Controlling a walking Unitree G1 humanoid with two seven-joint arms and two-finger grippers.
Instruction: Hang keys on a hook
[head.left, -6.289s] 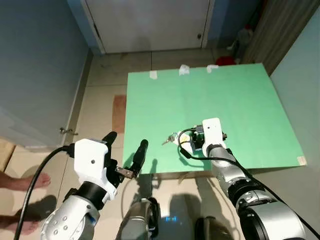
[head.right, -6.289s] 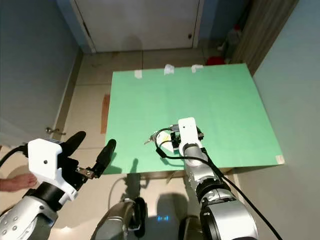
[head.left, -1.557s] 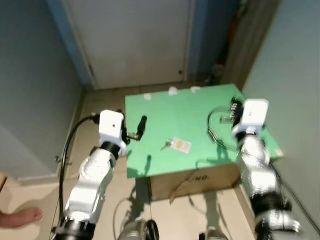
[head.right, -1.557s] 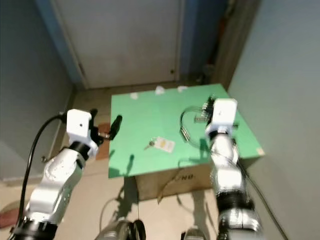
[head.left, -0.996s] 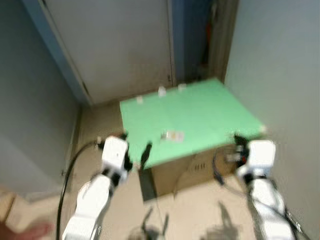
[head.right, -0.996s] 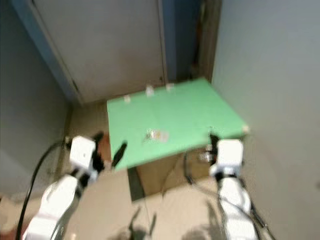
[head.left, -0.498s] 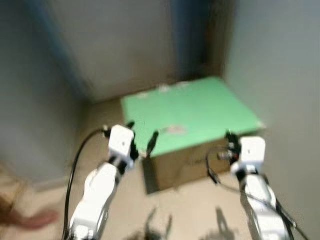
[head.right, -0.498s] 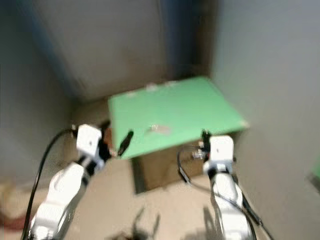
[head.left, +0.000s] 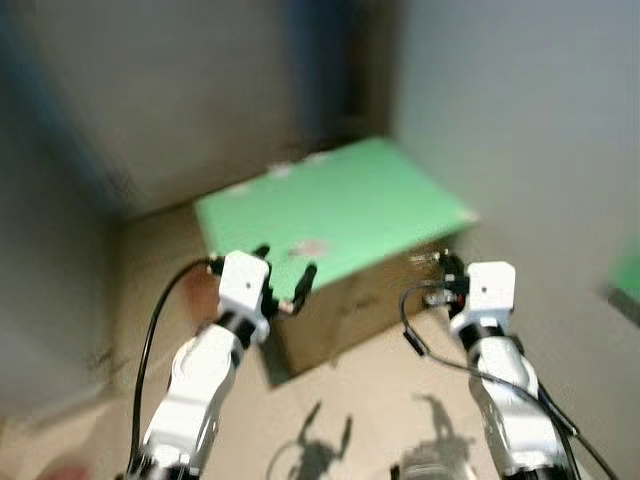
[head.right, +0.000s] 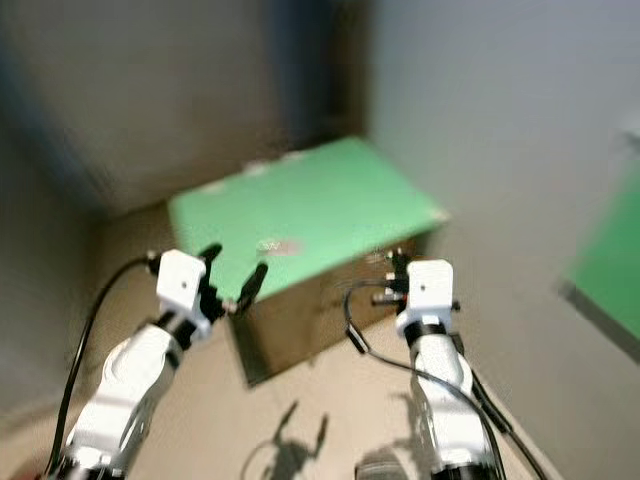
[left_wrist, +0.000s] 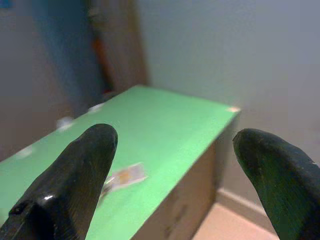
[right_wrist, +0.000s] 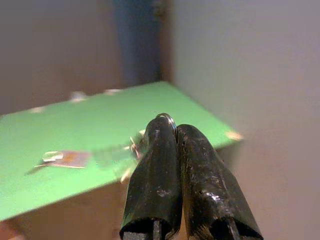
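Observation:
My right gripper (right_wrist: 170, 131) is shut on a metal key ring (right_wrist: 165, 117), and blurred keys (right_wrist: 134, 148) hang behind its fingers. In the eye views the right gripper (head.left: 441, 266) sits off the near right corner of the green table top (head.left: 340, 200), above the floor. A small tag with a key (head.left: 309, 246) still lies on the green top, also as the tag (left_wrist: 123, 176) in the left wrist view. My left gripper (head.left: 284, 268) stands open and holds nothing at the table's near left edge, its fingers (left_wrist: 75, 175) wide apart.
The green top rests on a cardboard box (head.left: 350, 305) over a beige floor (head.left: 360, 400). A grey wall (head.right: 500, 120) runs along the right, with a blurred green panel (head.right: 610, 260) on it. A door and a dark corner stand behind the table.
The whole picture has swung and blurred, so the camera has turned right. The green panel has come into view. Both arms have moved and turned, the right still shut on the ring.

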